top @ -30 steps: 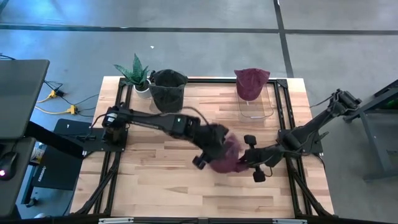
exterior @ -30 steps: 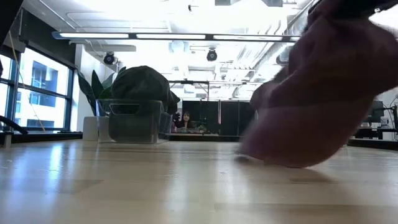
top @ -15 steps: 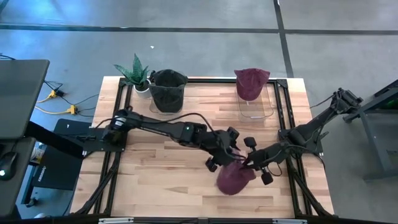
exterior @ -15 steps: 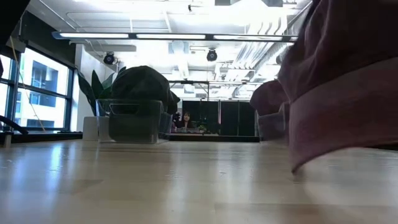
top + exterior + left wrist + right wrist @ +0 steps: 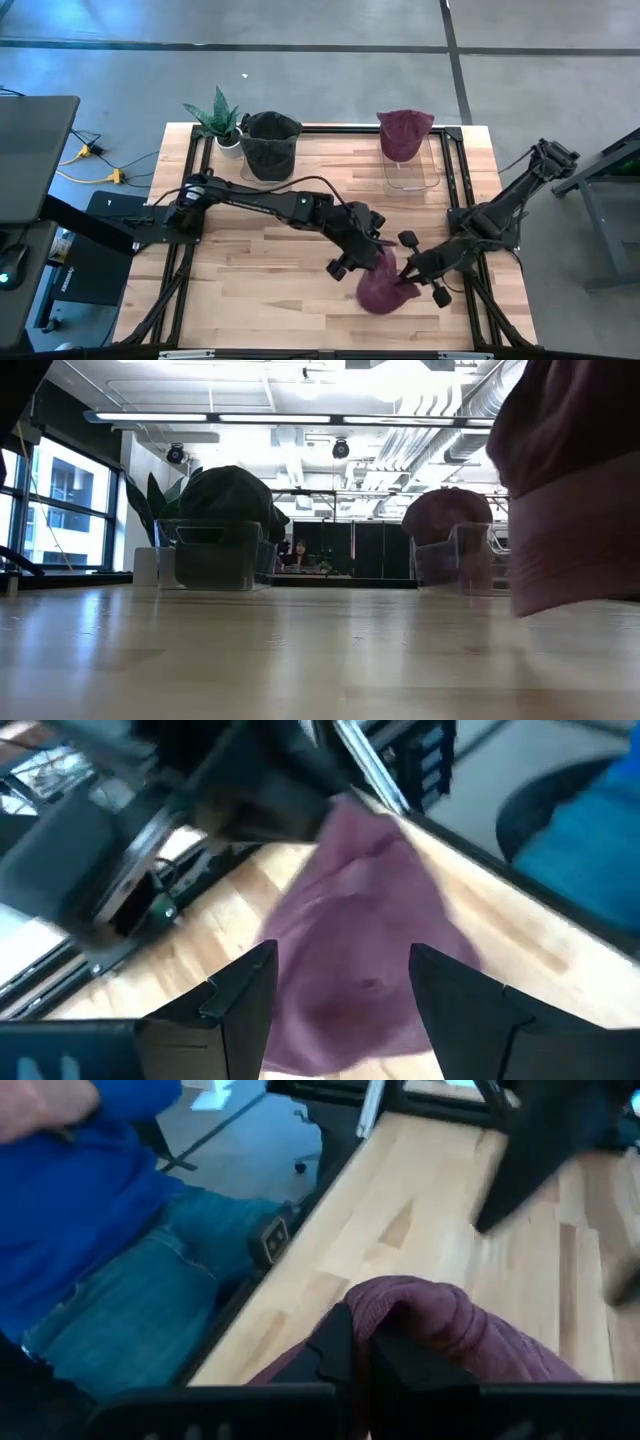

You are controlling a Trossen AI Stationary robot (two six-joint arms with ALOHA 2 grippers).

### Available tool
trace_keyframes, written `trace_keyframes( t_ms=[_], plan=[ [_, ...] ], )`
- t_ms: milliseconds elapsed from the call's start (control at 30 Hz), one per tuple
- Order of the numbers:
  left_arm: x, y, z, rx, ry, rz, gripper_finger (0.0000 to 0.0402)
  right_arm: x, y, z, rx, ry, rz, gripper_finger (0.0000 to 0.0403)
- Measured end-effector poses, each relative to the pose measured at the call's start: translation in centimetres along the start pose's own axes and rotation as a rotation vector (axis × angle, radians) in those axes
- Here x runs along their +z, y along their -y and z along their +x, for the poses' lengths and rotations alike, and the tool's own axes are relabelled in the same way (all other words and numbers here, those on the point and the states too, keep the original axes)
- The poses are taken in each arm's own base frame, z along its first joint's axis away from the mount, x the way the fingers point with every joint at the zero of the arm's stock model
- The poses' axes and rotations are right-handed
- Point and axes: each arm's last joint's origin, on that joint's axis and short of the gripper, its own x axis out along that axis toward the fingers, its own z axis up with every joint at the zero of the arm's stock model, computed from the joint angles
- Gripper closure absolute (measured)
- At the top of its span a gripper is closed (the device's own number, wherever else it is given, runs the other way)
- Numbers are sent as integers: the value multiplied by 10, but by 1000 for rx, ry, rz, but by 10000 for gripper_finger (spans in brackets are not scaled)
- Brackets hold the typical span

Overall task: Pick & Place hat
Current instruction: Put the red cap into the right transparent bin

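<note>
Since the earlier frames the maroon hat (image 5: 380, 290) has travelled from the desk's centre toward its near edge, right of centre, and the left hand (image 5: 360, 262), previously over the hat, has drawn back to its upper left flank. The wooden desk (image 5: 250, 290) carries two clear containers along its far edge: one holding a dark green hat (image 5: 270, 135) beside a potted plant (image 5: 220, 118), the other holding a second maroon hat (image 5: 404, 130). The left arm reaches diagonally across the desk; its hand is released, fingers (image 5: 240, 995) spread apart on either side of the hat's crown in the left wrist view, not pinching it. The right arm extends from the desk's right side, and the right hand (image 5: 418, 275) is clenched on the maroon hat's rim at the hat's right side; the right wrist view shows the fabric gathered between its closed fingers (image 5: 335, 1350). In the low view the hat (image 5: 575, 490) hangs at the right edge, its lower rim just clear of the desk surface. A person in a blue top (image 5: 70, 1190) and jeans sits beyond the near desk edge.
</note>
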Motion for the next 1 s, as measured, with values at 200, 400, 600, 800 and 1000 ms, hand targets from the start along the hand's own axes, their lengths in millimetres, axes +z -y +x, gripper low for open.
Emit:
trace_keyframes(
  t_ms=[200,400,600,800,1000],
  plan=[
    [-17,-9,14,60,98,-77,184,2,-6,-1,-8,31,-9,395],
    [-20,-8,26,7,161,-105,184,3,-6,-1,-5,43,-32,397],
    [-29,-5,45,-82,212,-103,184,7,-7,-2,-1,86,-62,393],
    [-38,-3,62,-125,243,-91,184,7,-7,-2,1,85,-65,395],
    [-38,-3,65,-158,281,-76,212,5,-7,-2,6,68,-22,392]
  ],
)
